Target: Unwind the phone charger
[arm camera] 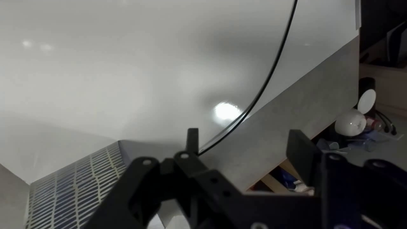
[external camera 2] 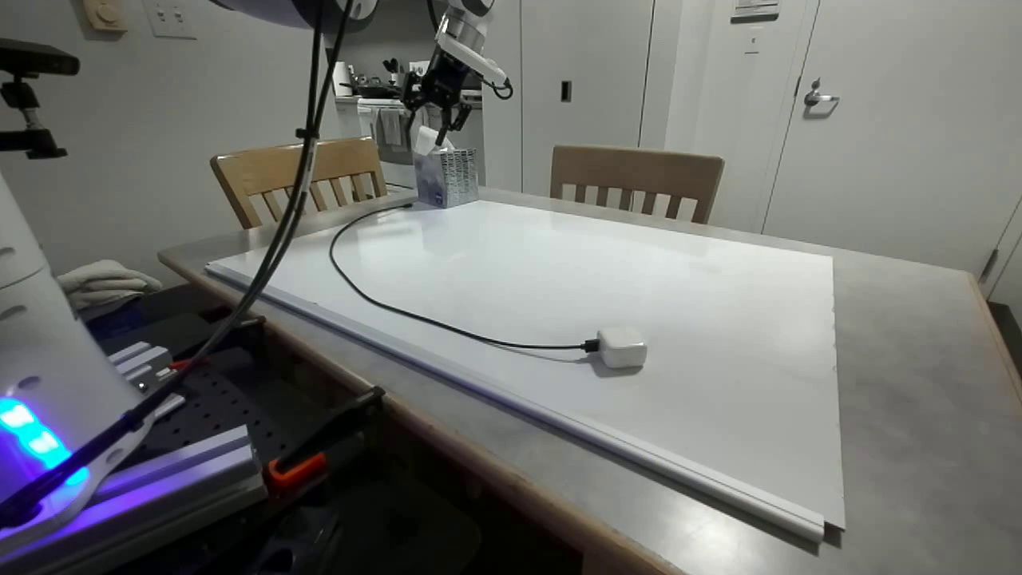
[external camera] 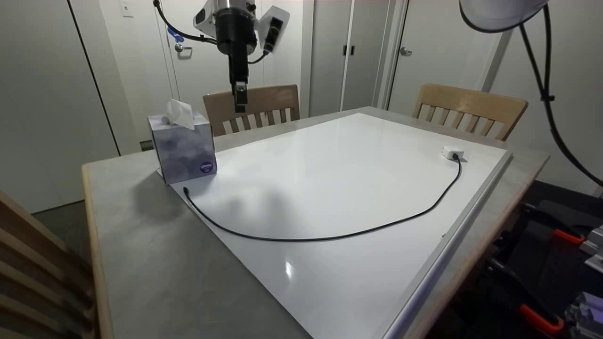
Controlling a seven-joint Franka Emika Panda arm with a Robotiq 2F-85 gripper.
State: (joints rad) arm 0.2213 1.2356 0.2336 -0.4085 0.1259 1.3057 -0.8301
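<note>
Phone charger [external camera 2: 623, 349], black and white, lying on a glossy white board [external camera: 330, 179] set on a grey table [external camera: 146, 273]; cable [external camera: 292, 240] long, thin, black, in one broad, open curve; plug [external camera: 451, 152] small, white, block-shaped, edges rounded, the cable entering one face by a short dark end; plug placed nearer the side of the board that bears a pale rail [external camera 2: 639, 451]; connector [external camera: 185, 190] at the opposite end, small and dark, just beside a tissue box [external camera: 186, 153] and near the board's edge; whether it touches the board cannot be told.

Gripper [arm camera: 245, 144], black, raised, near the tissue box; fingers [arm camera: 192, 140] spread, a wide gap between them, board and table showing through it; charger below the gripper and apart from it; connector end the nearer, plug well apart at the far end of the curve; in the wrist view, cable bending down from the upper edge of the view to one of the fingers, its end hidden there.
</note>
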